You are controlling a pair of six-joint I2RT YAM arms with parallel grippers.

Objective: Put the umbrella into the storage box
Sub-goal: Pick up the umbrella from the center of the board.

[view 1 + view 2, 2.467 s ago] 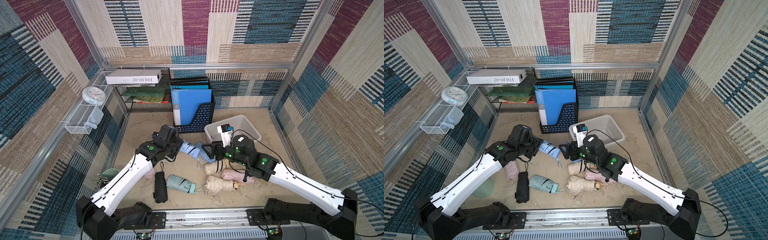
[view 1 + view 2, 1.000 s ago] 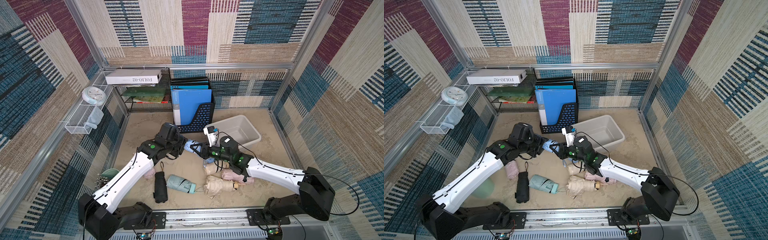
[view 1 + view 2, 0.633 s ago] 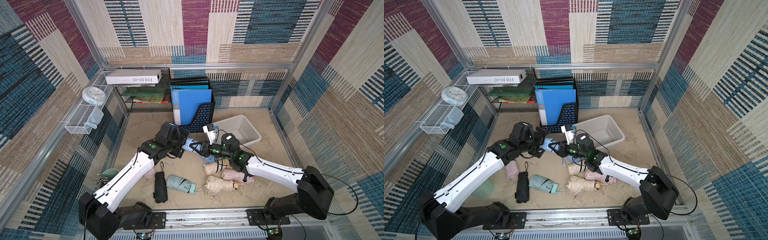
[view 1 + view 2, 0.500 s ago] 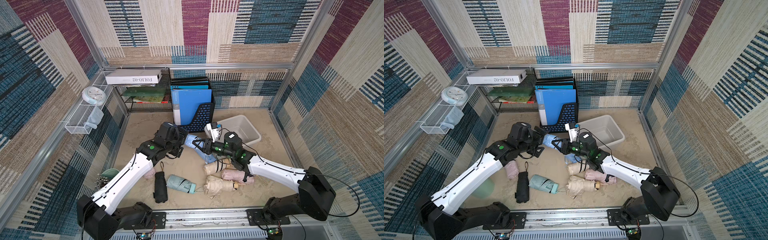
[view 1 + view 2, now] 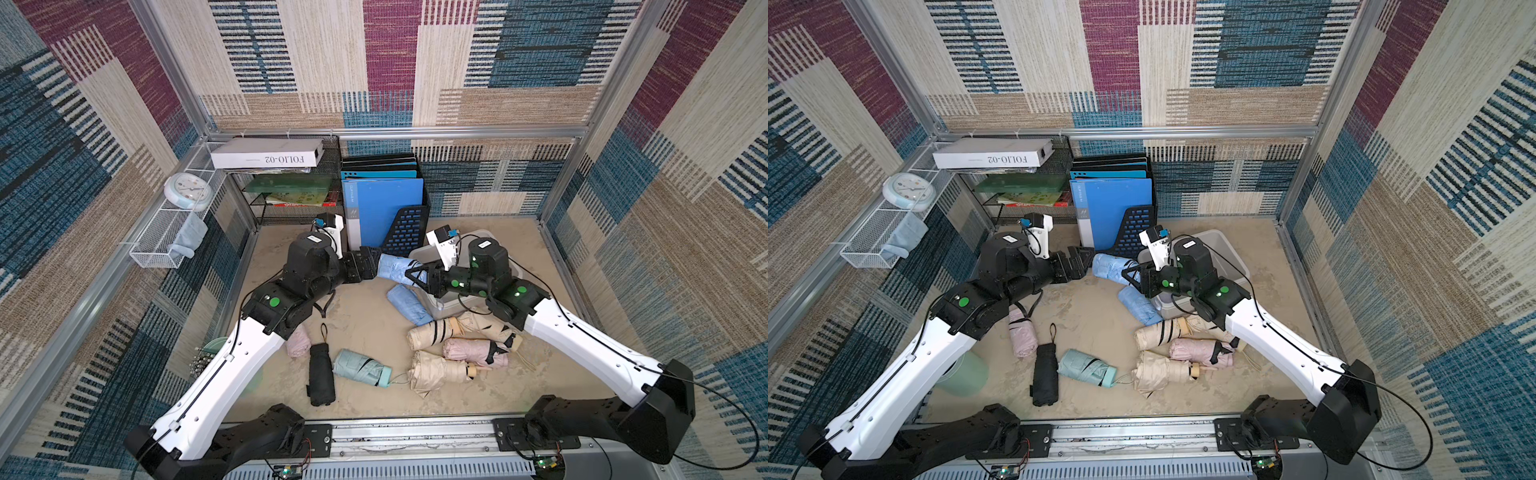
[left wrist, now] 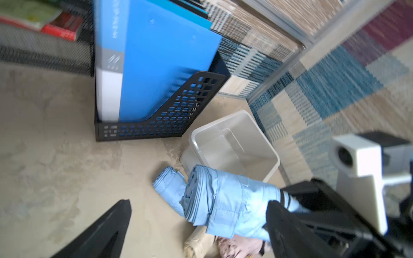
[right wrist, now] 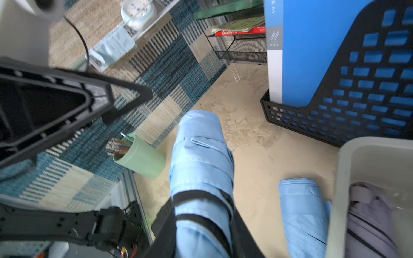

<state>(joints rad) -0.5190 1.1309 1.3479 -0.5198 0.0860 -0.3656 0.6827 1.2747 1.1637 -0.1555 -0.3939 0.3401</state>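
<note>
A folded light blue umbrella (image 5: 395, 266) (image 5: 1111, 264) hangs in the air between both arms. My right gripper (image 5: 411, 276) (image 7: 201, 214) is shut on its strapped end. My left gripper (image 5: 370, 266) (image 6: 199, 202) stands open at the umbrella's other end, its fingers (image 6: 107, 223) wide apart and off the cloth. The light grey storage box (image 5: 1225, 249) (image 6: 232, 143) sits behind the right wrist, partly hidden by the arm. In the right wrist view a grey folded umbrella (image 7: 368, 212) lies inside the box (image 7: 368, 156).
A second blue umbrella (image 5: 409, 303) lies on the floor against the box. Beige (image 5: 436, 332), pink (image 5: 473, 347), mint (image 5: 361, 368) and black (image 5: 321, 374) umbrellas lie nearer the front. A black file holder (image 5: 405, 232) with blue folders stands at the back. A green cup (image 5: 963, 374) lies at the left.
My left gripper has opened and let go of the blue umbrella. The right gripper has closed on it and has carried the umbrella a little toward the box.
</note>
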